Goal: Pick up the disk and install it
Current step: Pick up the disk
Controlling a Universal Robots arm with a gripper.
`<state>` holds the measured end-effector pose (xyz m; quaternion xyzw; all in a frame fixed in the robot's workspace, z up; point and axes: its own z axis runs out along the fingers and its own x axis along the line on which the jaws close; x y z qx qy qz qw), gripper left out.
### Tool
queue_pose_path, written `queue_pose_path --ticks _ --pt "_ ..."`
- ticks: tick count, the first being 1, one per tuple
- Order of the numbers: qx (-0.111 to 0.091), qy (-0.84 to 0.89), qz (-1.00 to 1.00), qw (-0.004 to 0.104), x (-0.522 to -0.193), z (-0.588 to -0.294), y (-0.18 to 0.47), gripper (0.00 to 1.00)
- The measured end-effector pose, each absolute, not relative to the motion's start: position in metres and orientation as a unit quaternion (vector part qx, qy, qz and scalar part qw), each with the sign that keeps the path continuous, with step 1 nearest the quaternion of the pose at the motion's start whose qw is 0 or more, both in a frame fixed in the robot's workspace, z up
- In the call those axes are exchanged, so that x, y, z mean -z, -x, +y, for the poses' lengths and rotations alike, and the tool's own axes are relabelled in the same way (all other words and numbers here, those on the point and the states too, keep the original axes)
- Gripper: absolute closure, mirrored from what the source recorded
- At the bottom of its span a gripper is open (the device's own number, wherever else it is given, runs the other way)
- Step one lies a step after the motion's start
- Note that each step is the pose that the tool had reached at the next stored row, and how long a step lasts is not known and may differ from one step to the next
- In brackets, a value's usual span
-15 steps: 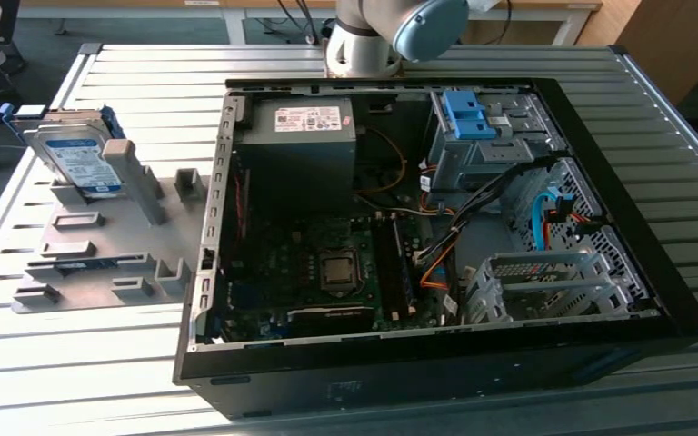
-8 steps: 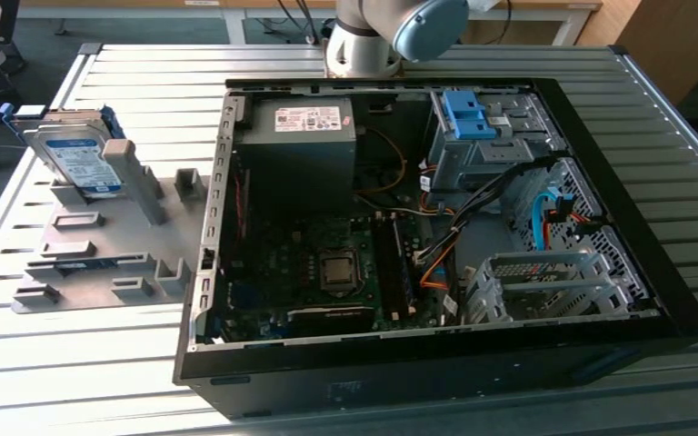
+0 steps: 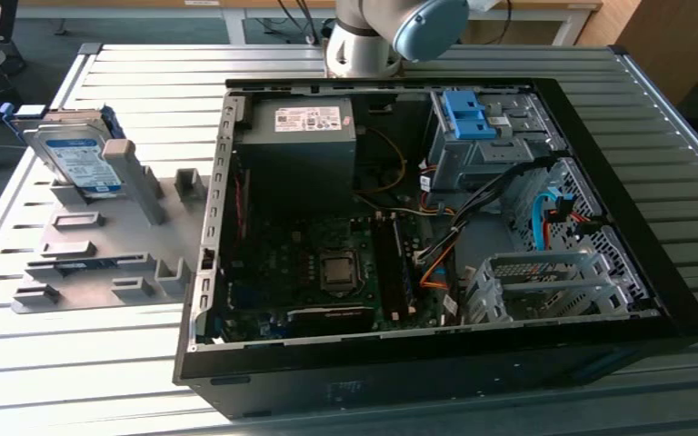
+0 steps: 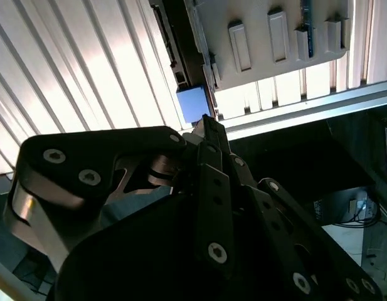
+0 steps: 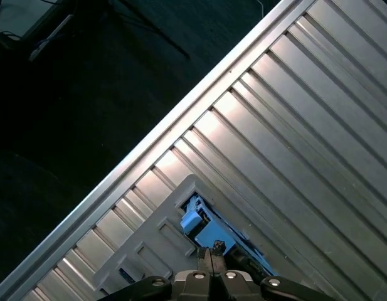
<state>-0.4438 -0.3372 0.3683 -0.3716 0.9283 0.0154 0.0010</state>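
Exterior view, disk: the disk (image 3: 70,145) stands tilted on edge in a grey rack (image 3: 94,245) at the exterior view's left. It is on the ribbed metal desk (image 3: 119,363), outside the open computer case (image 3: 210,236), and is not yet installed.
Exterior view, case: we note a power supply (image 3: 301,150) at the far side, and a perforated silver drive cage (image 3: 543,286) toward the exterior view's right.
Exterior view, arm: the arm (image 3: 367,41) rises behind the case.
Second wrist view, tool: the tool (image 4: 207,123) has its fingers brought together with nothing between them. Its tip points at the blue frame end of the disk (image 4: 193,103) and looks clear of it. The rack (image 4: 275,37) lies alongside.
First wrist view, tool: the tool (image 5: 209,254) shows its fingertips side by side and empty. The blue carrier of the disk (image 5: 202,229) sits just beyond them, seated in the rack (image 5: 149,251) near the edge of the desk (image 5: 318,94).
Step in hand: we judge this to be the approach to the pick, with no contact made.
Doing it well: we would part the fingers before closing in and centre them across the thin faces of the disk. We would keep off the flexible blue frame tabs, then draw the disk out along its own tilt so it does not bind in the slot.
Writing, disk: a white-and-blue label (image 3: 86,171) faces the exterior camera. Its print is too fine for us to read.
Writing, power supply: a small white label (image 3: 309,118) sits on top, and we cannot read it either.
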Motion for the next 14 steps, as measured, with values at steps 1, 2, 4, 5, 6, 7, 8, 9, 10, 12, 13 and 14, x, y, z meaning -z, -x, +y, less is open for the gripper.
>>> queue_pose_path --ticks 1,2,4,5,6,7,8,9,10,12,13,14 --pt "-0.015 0.372 0.928 0.001 -0.3684 -0.3372 0.4438 0.89" --pt "-0.015 0.372 0.928 0.001 -0.3684 -0.3372 0.4438 0.89" --pt "-0.015 0.372 0.928 0.001 -0.3684 -0.3372 0.4438 0.89" --pt "-0.015 0.373 0.928 0.001 -0.3683 -0.3372 0.4438 0.89" --pt "-0.015 0.377 0.926 0.001 -0.3683 -0.3372 0.4438 0.89" --pt "-0.015 0.384 0.923 0.001 -0.3683 -0.3372 0.4438 0.89" --pt "-0.015 0.393 0.919 0.001 -0.3682 -0.3372 0.4438 0.89" --pt "-0.015 0.401 0.916 0.0 -0.3681 -0.3372 0.4438 0.89" --pt "-0.015 0.41 0.912 0.0 -0.3681 -0.3372 0.4438 0.89" --pt "-0.015 0.425 0.905 0.0 -0.3679 -0.3372 0.4438 0.89" --pt "-0.015 0.433 0.901 0.0 -0.3678 -0.3372 0.4438 0.89" --pt "-0.015 0.441 0.898 0.0 -0.3677 -0.3372 0.4438 0.89"
